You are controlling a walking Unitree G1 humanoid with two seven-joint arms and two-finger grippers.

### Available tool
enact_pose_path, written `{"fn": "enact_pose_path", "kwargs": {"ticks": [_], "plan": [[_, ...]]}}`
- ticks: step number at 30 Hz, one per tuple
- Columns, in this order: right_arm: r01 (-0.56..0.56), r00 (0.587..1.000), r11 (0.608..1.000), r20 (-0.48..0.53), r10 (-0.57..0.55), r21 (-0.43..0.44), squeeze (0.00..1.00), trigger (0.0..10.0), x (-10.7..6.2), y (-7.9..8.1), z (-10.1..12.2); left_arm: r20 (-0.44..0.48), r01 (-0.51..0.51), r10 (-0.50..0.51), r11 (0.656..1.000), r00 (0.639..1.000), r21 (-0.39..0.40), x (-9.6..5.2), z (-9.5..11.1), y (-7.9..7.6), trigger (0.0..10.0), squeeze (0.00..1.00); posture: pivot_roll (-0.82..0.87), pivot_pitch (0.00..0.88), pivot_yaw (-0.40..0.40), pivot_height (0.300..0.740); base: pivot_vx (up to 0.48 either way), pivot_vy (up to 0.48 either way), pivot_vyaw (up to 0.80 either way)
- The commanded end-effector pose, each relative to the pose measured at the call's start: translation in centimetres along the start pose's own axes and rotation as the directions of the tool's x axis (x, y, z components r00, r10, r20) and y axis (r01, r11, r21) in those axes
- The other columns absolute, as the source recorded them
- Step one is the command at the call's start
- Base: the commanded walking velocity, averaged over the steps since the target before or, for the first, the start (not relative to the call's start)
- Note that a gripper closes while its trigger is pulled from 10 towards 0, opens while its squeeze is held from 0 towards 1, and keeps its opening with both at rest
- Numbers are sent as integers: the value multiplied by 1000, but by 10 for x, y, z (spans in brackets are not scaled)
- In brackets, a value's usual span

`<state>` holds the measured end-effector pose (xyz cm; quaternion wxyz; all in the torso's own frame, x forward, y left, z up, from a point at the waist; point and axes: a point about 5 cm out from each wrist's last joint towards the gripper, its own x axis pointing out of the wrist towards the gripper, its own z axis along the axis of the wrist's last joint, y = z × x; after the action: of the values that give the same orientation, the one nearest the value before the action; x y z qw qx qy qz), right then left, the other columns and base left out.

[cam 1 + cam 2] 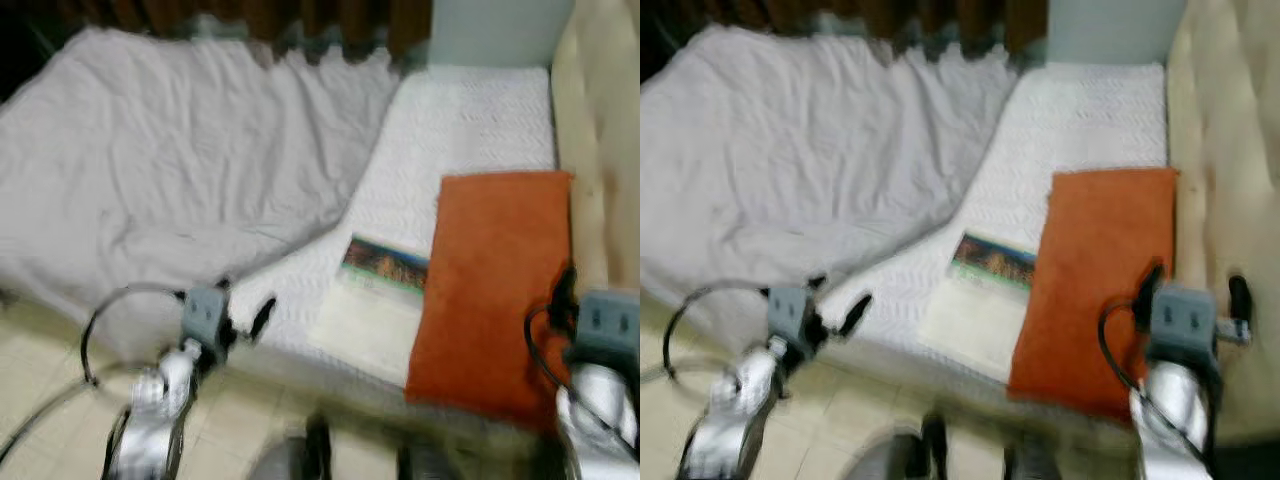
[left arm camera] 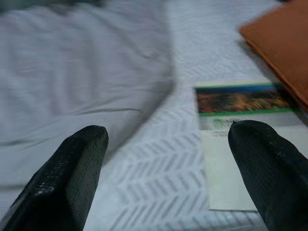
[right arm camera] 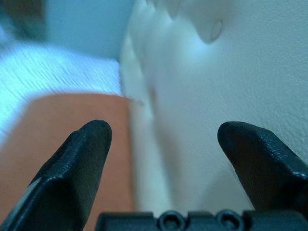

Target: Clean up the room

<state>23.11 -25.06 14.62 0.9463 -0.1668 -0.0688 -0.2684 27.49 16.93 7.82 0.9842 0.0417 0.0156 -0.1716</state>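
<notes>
- Blur softens both head views, so I can't read the print on the booklet (image 1: 372, 300); all I make out is a band of colourful picture across its far end and a pale page below it.
- I see the booklet lying flat on the bare white mattress (image 1: 470, 120), near the bed's front edge, its right side just beside the orange pillow (image 1: 497, 280); whether the pillow overlaps it I cannot tell.
- The orange pillow lies flat along the mattress's right edge, against the cream tufted headboard (image 1: 1225, 130), and my right arm covers its near right corner.
- A crumpled grey-white duvet (image 1: 170, 170) covers the left part of the bed and hides the mattress under it; its far edge meets dark curtains (image 1: 250, 15), which the frame cuts off at the top.
- My left gripper (image 2: 166, 163) hovers at the front edge of the bed, fingers spread wide and empty, pointed at the mattress between the duvet and the booklet.
- My right gripper (image 3: 166, 144) is at the near right corner of the bed, fingers wide apart and holding nothing, aimed along the seam where the orange pillow meets the headboard.
- Dark shapes at the bottom edge of the head views are too smeared to name.
</notes>
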Motion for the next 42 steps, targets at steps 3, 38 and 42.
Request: {"fn": "enact_pose_path", "kwargs": {"ticks": [3,38,42], "plan": [[-114,992,988,-47,120,109,1000,10000,-16,8,-9,-17,-134,133,989,991,-58,-8,-3,6,10000,1000,-147,6,77,740,0,0,0],[-328,904,932,-236,357,152,0,10000,-41,32,-79,-100,-70,62,994,993,-81,6,-27,-19,10000,0,-121,0,37,740,-7,312,-206],[-345,899,924,-224,376,165,0,10000,-29,40,-77,-75,-101,95,991,993,-83,9,-21,-15,10000,0,-114,0,30,740,0,464,-600]]}}
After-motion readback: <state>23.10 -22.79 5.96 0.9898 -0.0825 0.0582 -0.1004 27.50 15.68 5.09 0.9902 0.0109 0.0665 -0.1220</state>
